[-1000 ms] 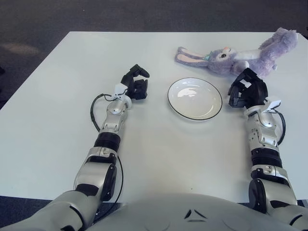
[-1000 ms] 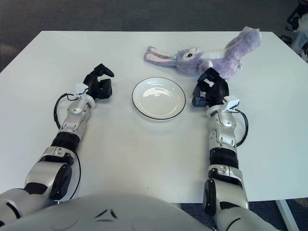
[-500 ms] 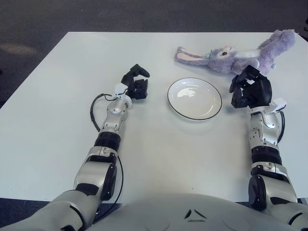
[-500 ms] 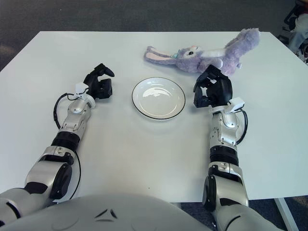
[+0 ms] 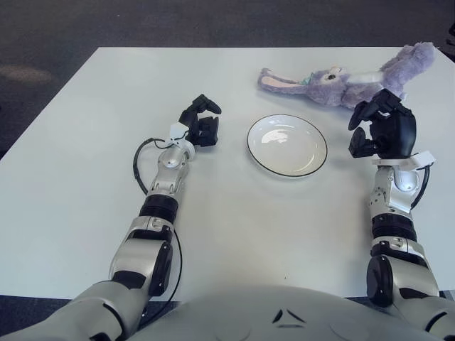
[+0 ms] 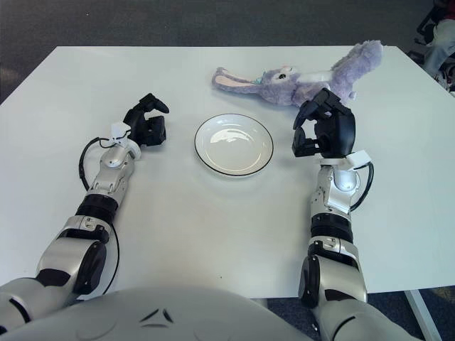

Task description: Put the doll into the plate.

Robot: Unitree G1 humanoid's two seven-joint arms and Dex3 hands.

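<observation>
You had one doll (image 5: 346,76) and one plate (image 5: 287,145) on the table (image 5: 85,142). Your right hand (image 5: 382,132) hovered by the doll, fingers apart, seemingly not touching; the left hand (image 5: 200,124) sat curled left of the plate.

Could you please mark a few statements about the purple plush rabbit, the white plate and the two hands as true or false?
1. The purple plush rabbit doll lies in the white black-rimmed plate. False: it lies on the white table beyond the plate.
2. The plate holds nothing. True.
3. The right hand grips the doll. False: it holds nothing, raised near the doll.
4. The left hand shows left of the plate. True.
</observation>
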